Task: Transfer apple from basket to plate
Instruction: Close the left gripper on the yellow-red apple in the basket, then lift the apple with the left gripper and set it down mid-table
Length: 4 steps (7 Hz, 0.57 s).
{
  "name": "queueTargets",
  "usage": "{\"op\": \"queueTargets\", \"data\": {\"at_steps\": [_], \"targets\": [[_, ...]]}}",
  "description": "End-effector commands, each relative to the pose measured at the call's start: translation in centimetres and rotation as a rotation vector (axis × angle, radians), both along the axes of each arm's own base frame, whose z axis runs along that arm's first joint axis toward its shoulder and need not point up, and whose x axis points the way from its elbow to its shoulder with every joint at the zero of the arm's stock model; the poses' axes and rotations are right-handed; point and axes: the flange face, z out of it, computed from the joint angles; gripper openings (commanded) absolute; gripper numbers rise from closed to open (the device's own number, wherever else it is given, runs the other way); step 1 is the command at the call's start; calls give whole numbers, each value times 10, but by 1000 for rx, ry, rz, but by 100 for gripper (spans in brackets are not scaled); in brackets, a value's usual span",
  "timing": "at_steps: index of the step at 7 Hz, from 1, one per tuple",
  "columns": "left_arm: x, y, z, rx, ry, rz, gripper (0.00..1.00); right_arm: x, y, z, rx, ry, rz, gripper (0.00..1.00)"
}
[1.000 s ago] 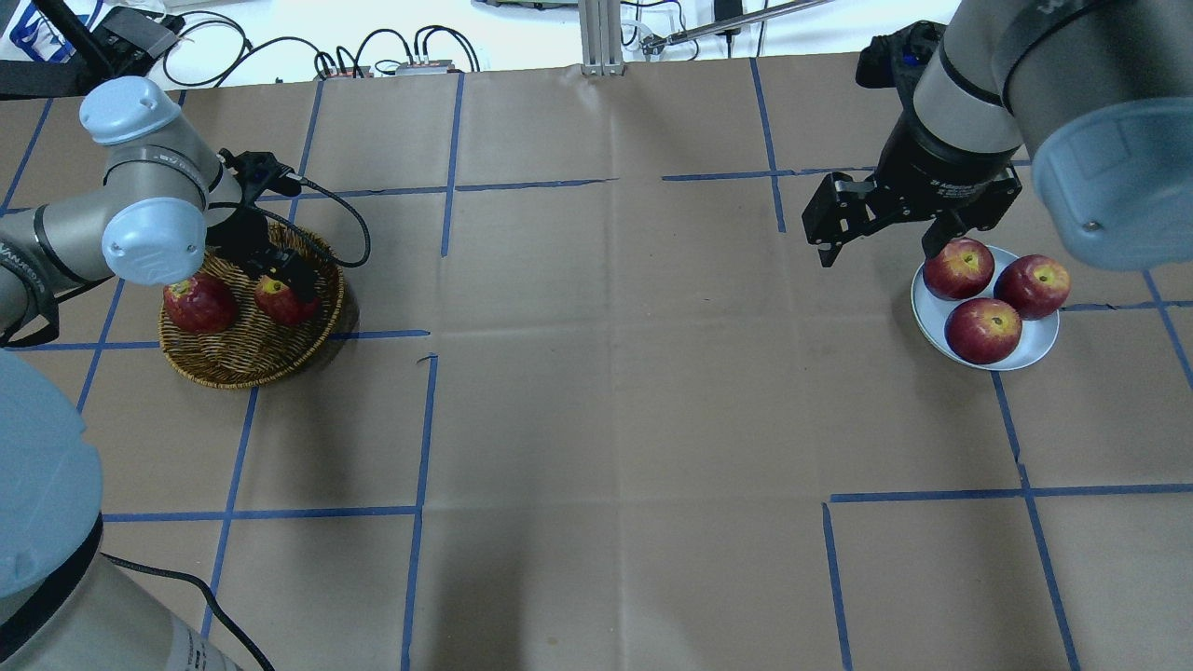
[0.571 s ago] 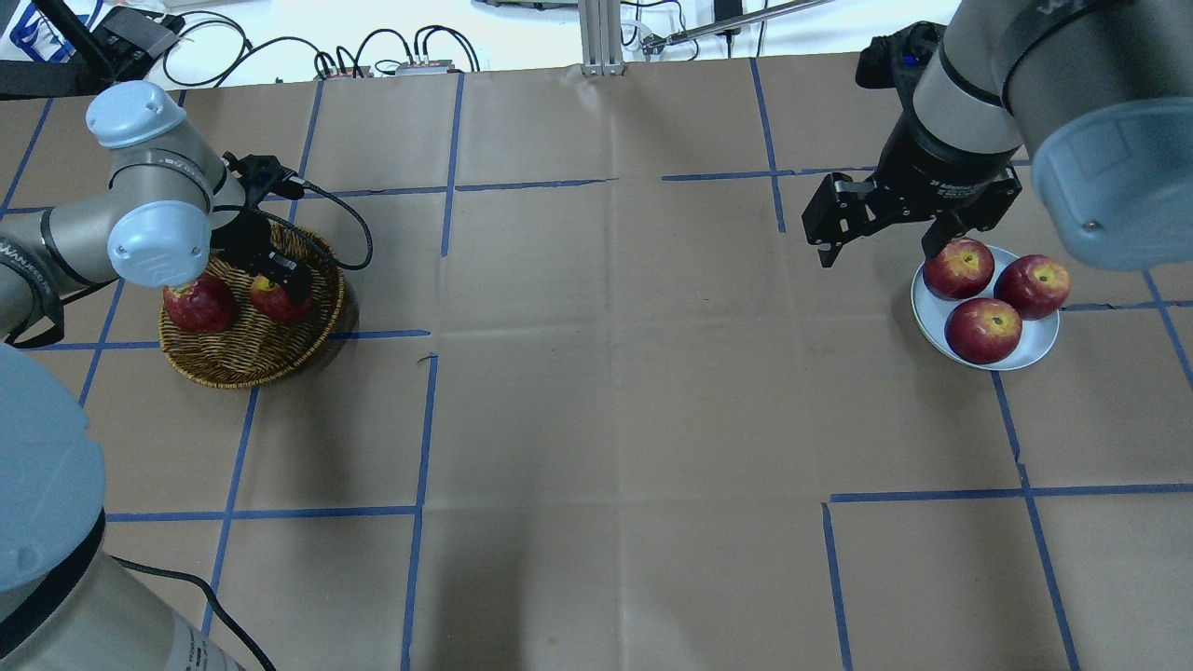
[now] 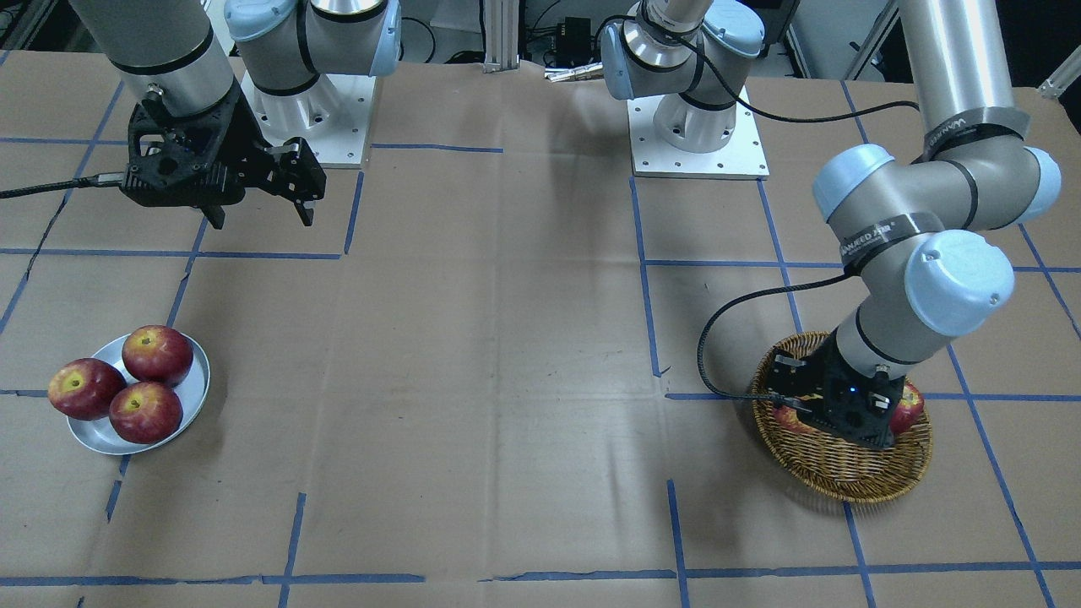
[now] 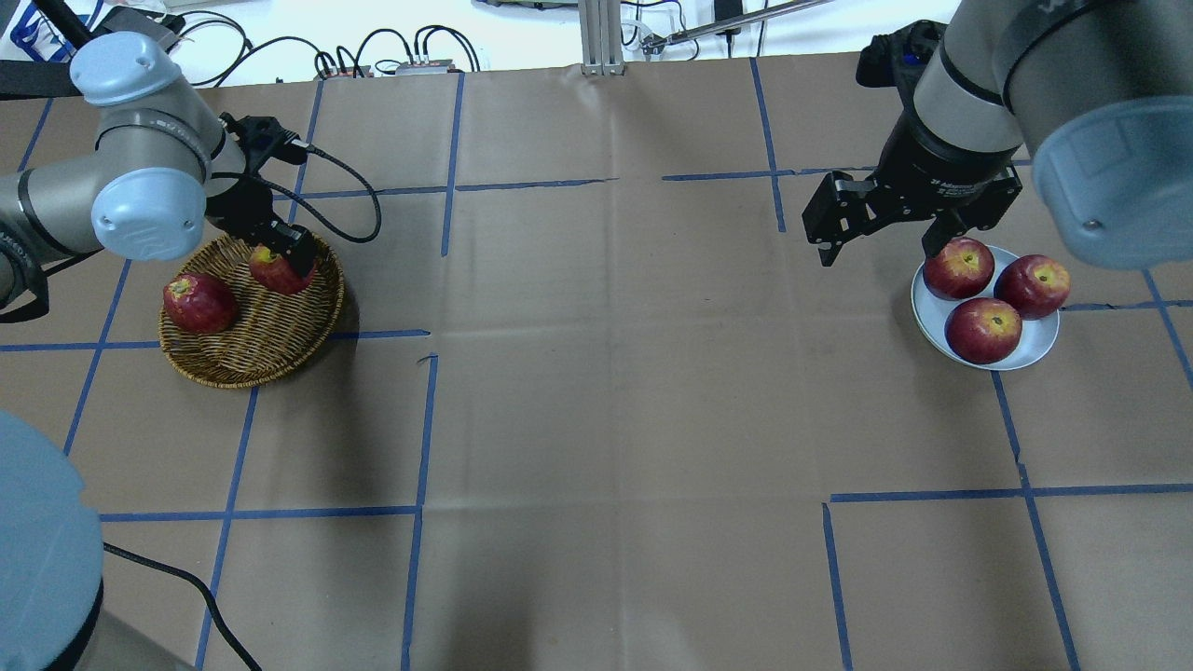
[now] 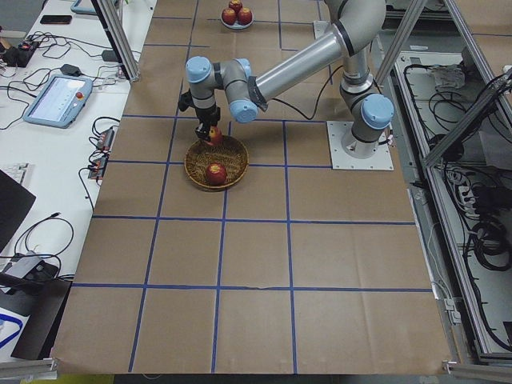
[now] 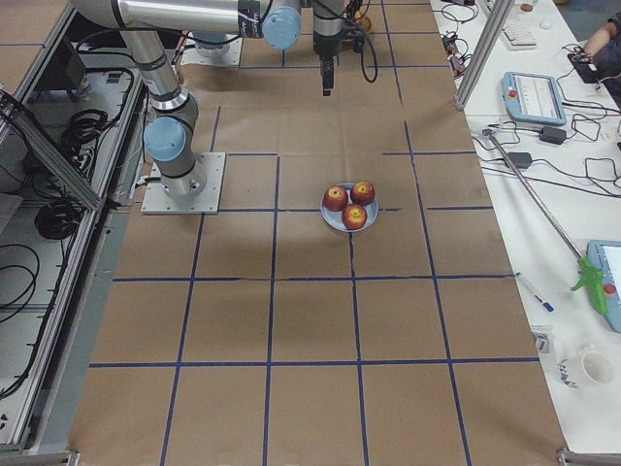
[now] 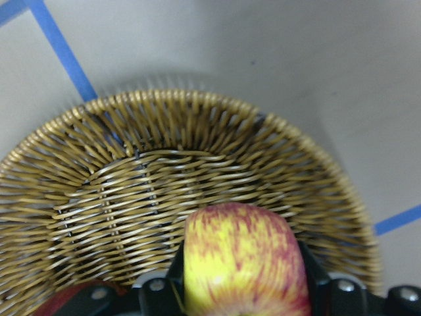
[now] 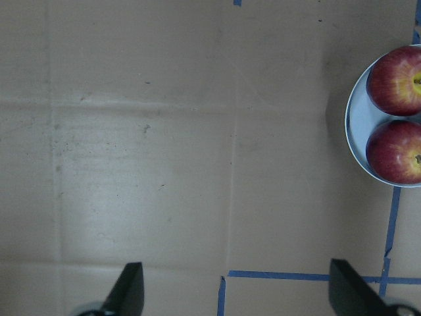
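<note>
My left gripper is shut on the apple, red with yellow streaks, and holds it just above the far side of the wicker basket. In the left wrist view the apple sits between the two fingers over the basket. In the front view the wrist hides most of the apple. The pale plate at the right carries three dark red apples. My right gripper is open and empty, hovering just left of the plate.
A second, dark red apple lies in the left part of the basket. Blue tape lines grid the brown paper table. A black cable loops from my left wrist beside the basket. Cables and boxes lie beyond the table's far edge.
My left gripper has risen with the apple out of the basket's bottom and moved toward its far rim. The right arm has not moved.
</note>
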Motion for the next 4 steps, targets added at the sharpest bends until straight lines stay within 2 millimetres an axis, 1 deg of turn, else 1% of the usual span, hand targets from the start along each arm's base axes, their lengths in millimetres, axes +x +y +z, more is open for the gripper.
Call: {"op": "queueTargets", "data": {"at_steps": [1, 2, 3, 4], "targets": [[-130, 9, 36, -8, -1, 90, 36, 0, 0, 0, -1, 0, 0, 100], [-193, 16, 40, -19, 12, 150, 36, 0, 0, -1, 2, 0, 0, 100], [-257, 30, 24, -9, 31, 219, 37, 0, 0, -1, 2, 0, 0, 100], [-304, 37, 2, -14, 52, 245, 37, 0, 0, -1, 2, 0, 0, 100]]}}
